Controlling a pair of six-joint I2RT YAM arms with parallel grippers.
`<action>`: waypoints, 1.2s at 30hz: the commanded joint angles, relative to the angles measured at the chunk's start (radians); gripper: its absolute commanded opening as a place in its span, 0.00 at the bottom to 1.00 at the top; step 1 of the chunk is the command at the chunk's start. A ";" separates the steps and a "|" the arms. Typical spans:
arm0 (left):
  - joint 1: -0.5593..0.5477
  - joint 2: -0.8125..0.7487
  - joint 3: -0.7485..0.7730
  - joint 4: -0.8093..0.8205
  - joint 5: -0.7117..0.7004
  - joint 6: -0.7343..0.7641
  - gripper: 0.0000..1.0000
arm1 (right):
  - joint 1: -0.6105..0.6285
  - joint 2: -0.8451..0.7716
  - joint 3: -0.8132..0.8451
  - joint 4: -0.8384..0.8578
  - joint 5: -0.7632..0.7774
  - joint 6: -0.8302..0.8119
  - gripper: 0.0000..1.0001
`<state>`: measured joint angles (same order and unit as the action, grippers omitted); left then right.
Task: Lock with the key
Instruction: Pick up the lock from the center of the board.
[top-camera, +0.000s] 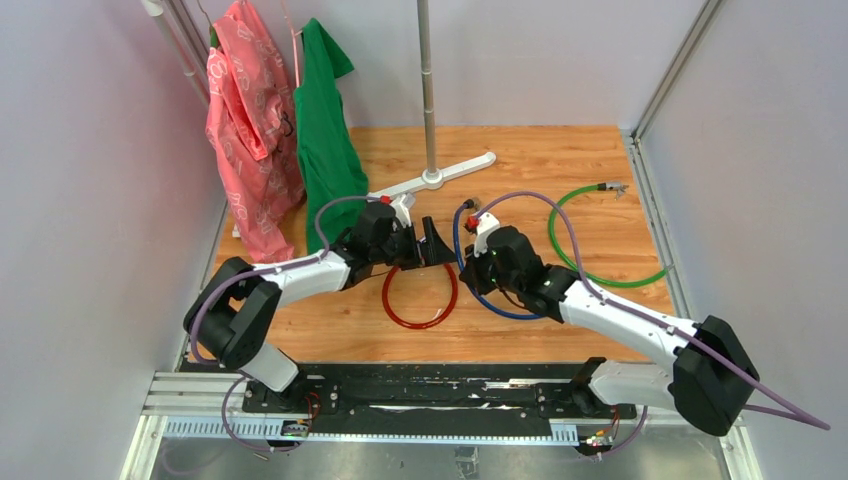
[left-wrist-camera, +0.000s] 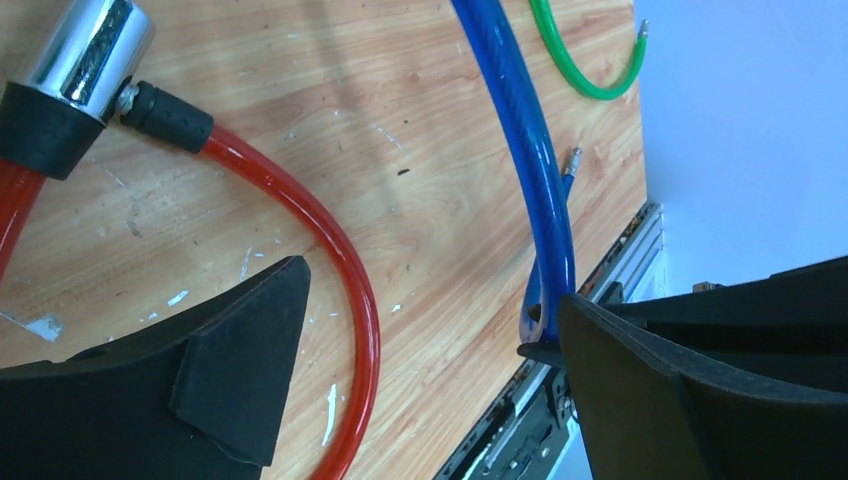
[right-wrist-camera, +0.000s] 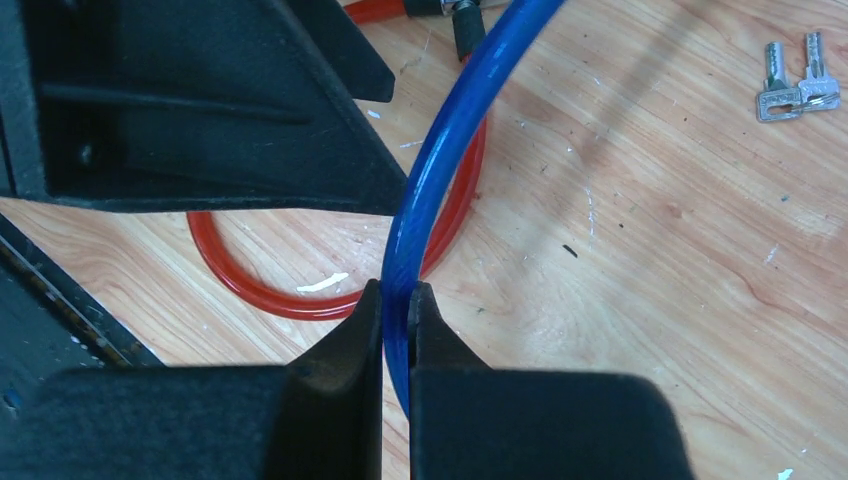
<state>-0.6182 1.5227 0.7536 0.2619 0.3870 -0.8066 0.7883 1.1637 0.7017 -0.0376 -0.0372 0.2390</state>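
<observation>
So the right tool (right-wrist-camera: 398, 300) is clenched on the blue cable (right-wrist-camera: 440, 150), while the left tool (left-wrist-camera: 430, 300) is spread wide and empty over the red cable (left-wrist-camera: 335, 260). The key (right-wrist-camera: 781, 95), one of a pair, lies flat on the bench (right-wrist-camera: 650, 330), out past the blue cable and well apart from both tools. My worry is that it's tiny and flush with the wood, so those fat fingers could skid it away or pinch both at once. Tugging the blue cable might also sweep it off somewhere.
</observation>
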 joint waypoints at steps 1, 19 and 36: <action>-0.012 0.052 0.040 0.020 -0.053 -0.054 1.00 | 0.058 0.007 -0.006 0.070 -0.061 -0.067 0.00; -0.012 0.120 0.076 0.006 -0.062 -0.089 0.74 | 0.089 0.018 -0.005 -0.110 -0.299 -0.282 0.00; -0.008 -0.101 0.035 0.059 -0.001 0.465 0.00 | -0.042 -0.189 0.047 -0.314 -0.088 -0.017 0.57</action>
<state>-0.6239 1.5265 0.8093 0.2577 0.3492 -0.5816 0.8234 1.0691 0.7303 -0.2897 -0.2031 0.0467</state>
